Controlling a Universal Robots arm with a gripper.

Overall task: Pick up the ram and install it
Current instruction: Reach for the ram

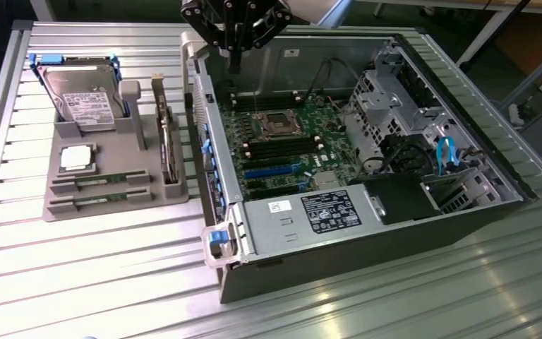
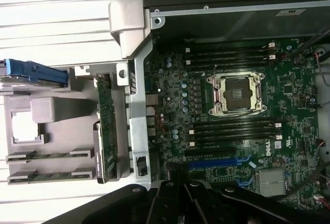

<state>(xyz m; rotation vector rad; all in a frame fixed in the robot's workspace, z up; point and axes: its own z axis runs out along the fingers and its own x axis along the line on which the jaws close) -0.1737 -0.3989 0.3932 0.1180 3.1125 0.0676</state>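
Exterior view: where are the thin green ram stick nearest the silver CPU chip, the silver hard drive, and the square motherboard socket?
Thin green ram stick [image 1: 101, 181]: exterior view, middle of its board.
Silver hard drive [image 1: 89, 109]: exterior view, its white label.
Square motherboard socket [image 1: 278, 127]: exterior view, its open centre.

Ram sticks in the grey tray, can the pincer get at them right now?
Probably yes: both ram sticks lie uncovered in the tray's slots, nothing above them. The pincer hangs shut over the case, apart from them.
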